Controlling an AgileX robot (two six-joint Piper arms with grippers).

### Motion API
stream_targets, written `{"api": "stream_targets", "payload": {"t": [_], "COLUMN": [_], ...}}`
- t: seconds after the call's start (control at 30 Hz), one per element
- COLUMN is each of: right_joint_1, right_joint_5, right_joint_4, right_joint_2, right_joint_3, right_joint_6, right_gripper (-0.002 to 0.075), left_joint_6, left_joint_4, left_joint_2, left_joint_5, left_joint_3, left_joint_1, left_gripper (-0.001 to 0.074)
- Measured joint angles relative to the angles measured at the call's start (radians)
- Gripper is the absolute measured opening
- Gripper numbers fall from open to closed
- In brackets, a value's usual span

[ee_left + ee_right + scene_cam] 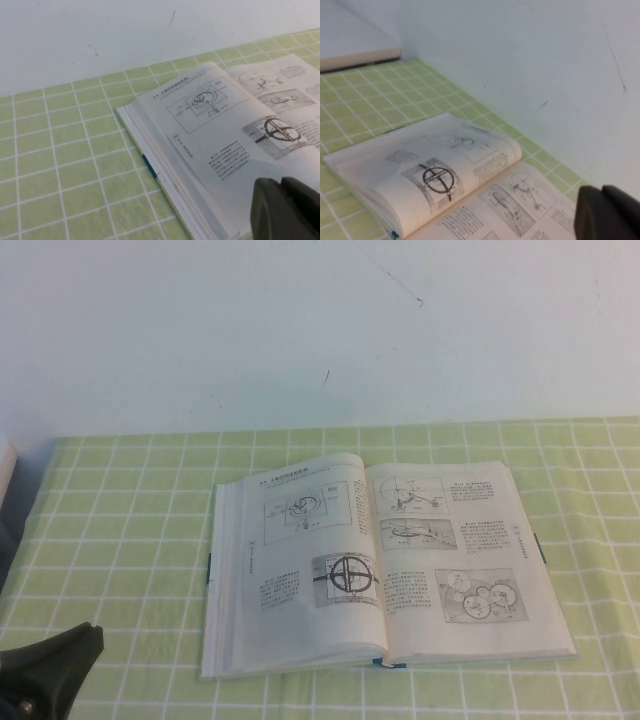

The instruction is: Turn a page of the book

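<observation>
On a green-and-white checked tablecloth [120, 510] set against a pale wall [300, 330], the book [380, 560] lies open and flat, roughly mid-table, its thin dark cover edge peeking out along the near side and at both outer sides. Both open faces rest level: the left one shows a boxed diagram above and a round, globe-like figure below, the right one carries smaller machine drawings with a cluster of gears near its lower corner. No leaf stands up or curls between the two halves, and nothing touches the paper. The left gripper [45, 670] is raised at the near left corner of the table in the high view, well apart from the book; in its own wrist view its dark fingertips [285, 210] lie close against each other, so it reads as closed and empty. The right gripper [607, 212] is out of the high view altogether; its wrist camera looks across the book from the right side, and its jaws are fully closed with nothing held. Whether the page [300, 540] with the globe-like figure has already gone over or the turn has not begun, I cannot tell from how things lie; both arms are moving slowly. If the turn is still to come, everything remains: reaching in, catching a leaf's edge, and sweeping it across the spine.
</observation>
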Motion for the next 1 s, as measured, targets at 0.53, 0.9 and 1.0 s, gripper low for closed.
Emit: {"api": "stream_targets", "payload": {"t": [0.53, 0.9, 1.0], "right_joint_1": [0.0, 0.0, 0.0], "right_joint_5": [-0.076, -0.151, -0.195], "right_joint_4": [0.125, 0.132, 0.111], "right_joint_2": [0.0, 0.0, 0.0], "right_joint_3": [0.01, 0.011, 0.011], "right_joint_6": [0.0, 0.0, -0.012], "right_gripper": [-0.0002, -0.0002, -0.0002], "left_joint_6": [0.0, 0.0, 0.0], "left_joint_4": [0.006, 0.006, 0.006], "left_joint_2": [0.0, 0.0, 0.0], "left_joint_5": [0.001, 0.001, 0.001], "left_joint_3": [0.032, 0.034, 0.034], "left_joint_1": [0.0, 0.0, 0.0], "left_gripper": [-0.0004, -0.0004, -0.0004]}}
